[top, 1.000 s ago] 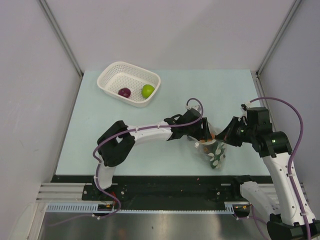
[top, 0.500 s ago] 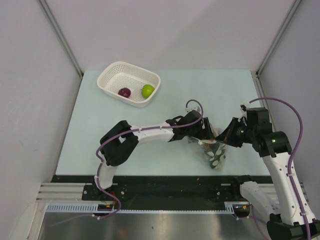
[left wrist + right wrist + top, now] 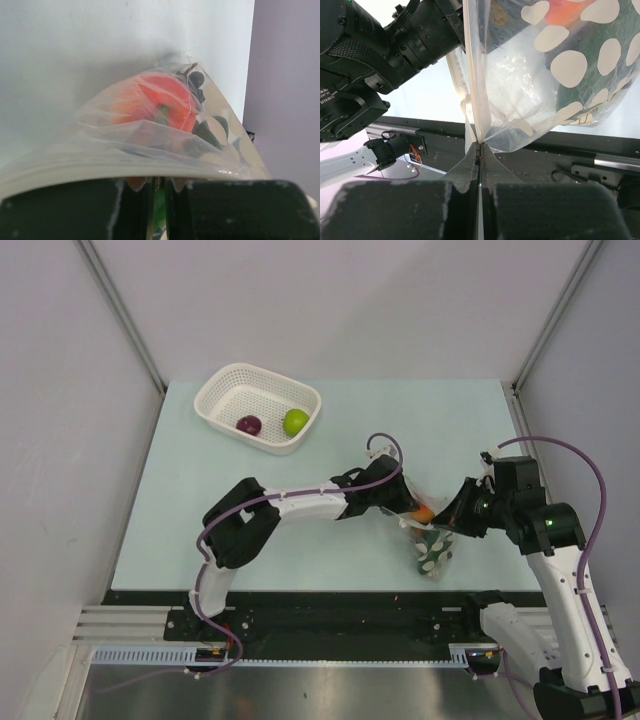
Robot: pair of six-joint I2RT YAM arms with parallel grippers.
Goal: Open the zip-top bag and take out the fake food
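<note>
The zip-top bag (image 3: 433,548), clear with a dark polka-dot panel, hangs between my two grippers at the table's near right. My right gripper (image 3: 447,523) is shut on one strip of its top edge; in the right wrist view the fingertips (image 3: 480,145) pinch the film of the bag (image 3: 570,65). My left gripper (image 3: 405,508) is at the opposite side of the mouth. In the left wrist view its jaws (image 3: 159,182) stand almost together under the bag's rim (image 3: 100,167). An orange-red fruit (image 3: 155,102) (image 3: 424,512) lies inside with dark green pieces.
A white perforated basket (image 3: 228,370) sits at the far left of the table, holding a purple onion-like piece (image 3: 249,425) and a lime-green ball (image 3: 295,421). Grey walls close in both sides. The black base rail runs along the near edge.
My left gripper has stayed at the bag's mouth and its jaws have come together. The right gripper has kept its hold. The orange-red fruit now shows at the bag's top.
</note>
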